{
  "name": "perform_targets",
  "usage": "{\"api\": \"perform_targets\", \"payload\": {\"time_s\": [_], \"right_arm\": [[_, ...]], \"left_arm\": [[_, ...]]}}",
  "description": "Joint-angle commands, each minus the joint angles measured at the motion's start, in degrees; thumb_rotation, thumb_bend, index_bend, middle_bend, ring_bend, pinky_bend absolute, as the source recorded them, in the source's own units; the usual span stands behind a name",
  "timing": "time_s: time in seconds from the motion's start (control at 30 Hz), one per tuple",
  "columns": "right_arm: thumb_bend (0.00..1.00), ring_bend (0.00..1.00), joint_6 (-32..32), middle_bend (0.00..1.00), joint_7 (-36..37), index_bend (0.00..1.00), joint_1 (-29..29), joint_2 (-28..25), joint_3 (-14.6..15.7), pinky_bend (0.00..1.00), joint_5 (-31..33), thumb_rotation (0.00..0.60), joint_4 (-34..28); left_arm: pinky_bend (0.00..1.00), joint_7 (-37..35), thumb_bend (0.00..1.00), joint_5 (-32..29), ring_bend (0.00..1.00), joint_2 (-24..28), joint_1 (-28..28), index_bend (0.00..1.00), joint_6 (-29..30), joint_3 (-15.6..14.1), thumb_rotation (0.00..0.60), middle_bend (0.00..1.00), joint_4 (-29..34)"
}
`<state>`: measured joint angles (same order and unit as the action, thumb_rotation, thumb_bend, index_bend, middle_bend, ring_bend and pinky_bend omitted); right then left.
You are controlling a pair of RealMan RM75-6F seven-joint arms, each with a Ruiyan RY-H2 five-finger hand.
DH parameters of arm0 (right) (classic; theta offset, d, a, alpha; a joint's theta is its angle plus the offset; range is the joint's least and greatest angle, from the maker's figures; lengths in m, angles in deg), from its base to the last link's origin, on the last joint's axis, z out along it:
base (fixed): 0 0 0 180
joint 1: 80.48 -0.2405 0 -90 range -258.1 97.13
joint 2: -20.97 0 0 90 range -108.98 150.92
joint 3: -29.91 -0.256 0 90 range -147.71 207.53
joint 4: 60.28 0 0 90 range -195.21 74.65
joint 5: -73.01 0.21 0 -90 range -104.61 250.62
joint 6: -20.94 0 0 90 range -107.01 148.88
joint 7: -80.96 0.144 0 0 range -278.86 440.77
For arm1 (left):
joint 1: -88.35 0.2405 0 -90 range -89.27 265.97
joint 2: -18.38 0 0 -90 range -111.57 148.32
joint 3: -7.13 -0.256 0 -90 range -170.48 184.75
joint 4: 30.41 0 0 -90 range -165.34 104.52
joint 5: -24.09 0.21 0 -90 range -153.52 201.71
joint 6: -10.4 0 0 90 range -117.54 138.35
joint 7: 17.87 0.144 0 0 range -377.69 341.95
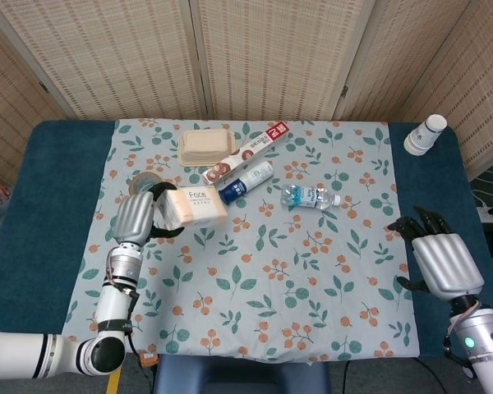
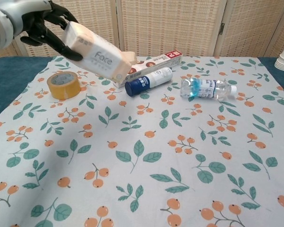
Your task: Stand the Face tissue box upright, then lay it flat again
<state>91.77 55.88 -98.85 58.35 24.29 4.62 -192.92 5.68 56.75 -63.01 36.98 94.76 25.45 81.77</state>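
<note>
My head view looks steeply down from high above the near edge, taking in the whole surface (image 1: pixel 57 205) back to the woven screens (image 1: pixel 263 57). My chest view sits low and close, facing across the leaf-print cloth (image 2: pixel 180 156) toward those screens. Both share the cloth's middle and far clutter.

A pale peach tissue box (image 2: pixel 95 53) hangs over a white leaf-and-orange-berry cloth (image 2: pixel 180 156) on a blue table (image 1: pixel 41 213).
</note>
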Motion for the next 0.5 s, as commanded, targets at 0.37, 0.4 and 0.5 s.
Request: {"api": "perform_targets", "payload": {"time_s": [0.37, 0.4, 0.5], "right_arm": [[0.07, 0.04, -0.4, 0.19, -0.8, 0.26, -0.4, 0.6, 0.3, 0.10, 0.7, 0.600, 0.1], [0.07, 0.04, -0.4, 0.19, -0.8, 0.26, -0.4, 0.5, 0.3, 0.10, 0.7, 0.600, 0.1], [0.07, 0.04, -0.3, 0.19, -0.9, 0.26, -0.4, 0.5, 0.3, 0.10, 0.9, 0.600, 0.1]], "left_arm": [[1.00, -22.3, 0.20, 24.8, 1.00, -14.1, 15.6, 0.49, 6.3, -6.8, 0.600, 0.66, -16.4], [1.00, -22.4, 0.20, 25.6, 1.00, -14.6, 16.0, 0.49, 6.4, -7.2, 0.600, 0.65, -17.3], [1.00, -22.5, 0.20, 27.6, 1.00, -16.1, 17.1, 0.48, 6.3, -7.9, 0.600, 0.65, -20.1]]}}
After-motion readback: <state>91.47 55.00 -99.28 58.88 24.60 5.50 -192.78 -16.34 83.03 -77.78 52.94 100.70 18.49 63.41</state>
